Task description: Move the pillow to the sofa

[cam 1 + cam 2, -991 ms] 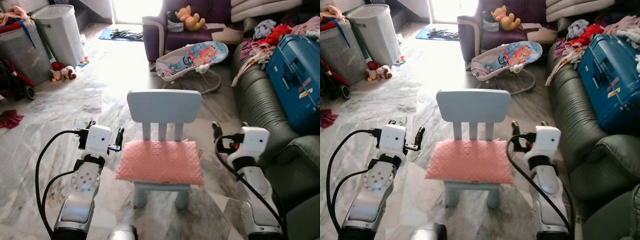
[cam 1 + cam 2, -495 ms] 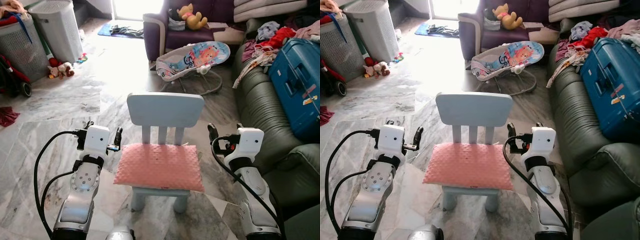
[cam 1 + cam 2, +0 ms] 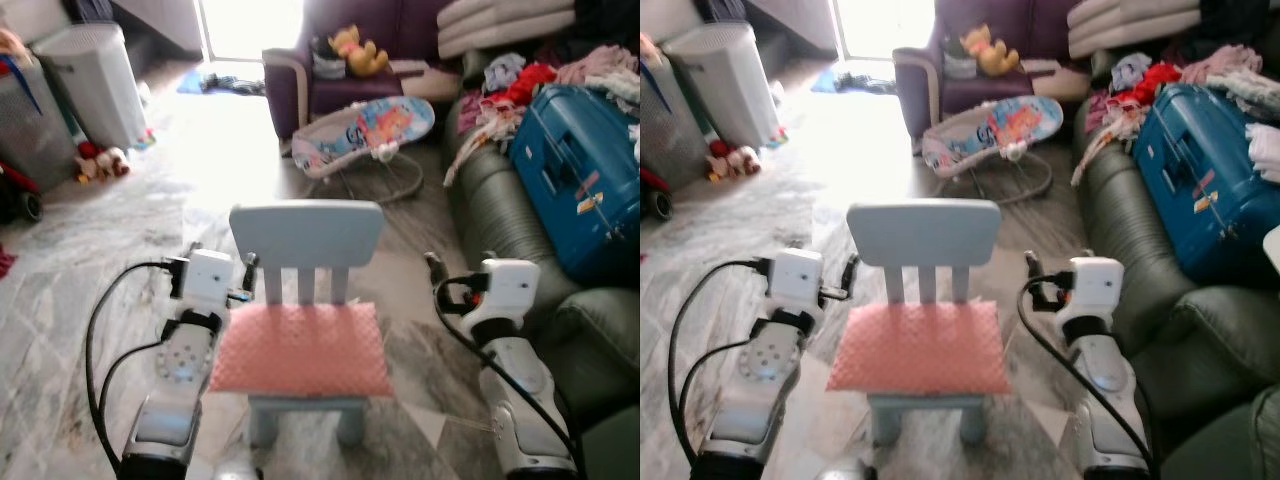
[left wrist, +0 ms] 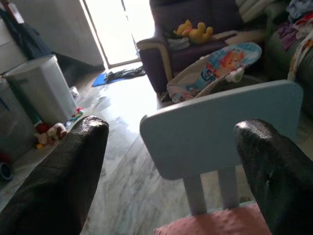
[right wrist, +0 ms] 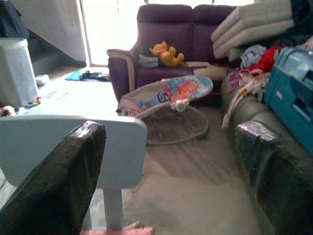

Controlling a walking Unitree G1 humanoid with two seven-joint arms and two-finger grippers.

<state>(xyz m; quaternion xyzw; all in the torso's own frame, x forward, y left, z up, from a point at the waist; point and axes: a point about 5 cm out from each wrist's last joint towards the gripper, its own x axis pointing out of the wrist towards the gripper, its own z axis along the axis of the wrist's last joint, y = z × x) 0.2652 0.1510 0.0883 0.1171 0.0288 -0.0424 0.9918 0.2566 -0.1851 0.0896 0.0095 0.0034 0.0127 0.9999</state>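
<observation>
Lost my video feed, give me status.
Left hand and right hand open, empty, flanking the pale blue child's chair. Pink textured pillow on its seat, ungrasped. Blue suitcase occupies the dark green sofa.

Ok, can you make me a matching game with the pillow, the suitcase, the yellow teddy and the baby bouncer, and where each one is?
Things:
1. pink pillow
2. blue suitcase
3. yellow teddy
4. baby bouncer

Places:
A. on the purple armchair at the back
B. on the floor, in front of the purple armchair
C. on the seat of the small blue chair
D. on the dark green sofa, on the robot's right

Pairs: 1-C, 2-D, 3-A, 4-B

The left gripper and right gripper hover open on either side of the small blue chair.
</observation>
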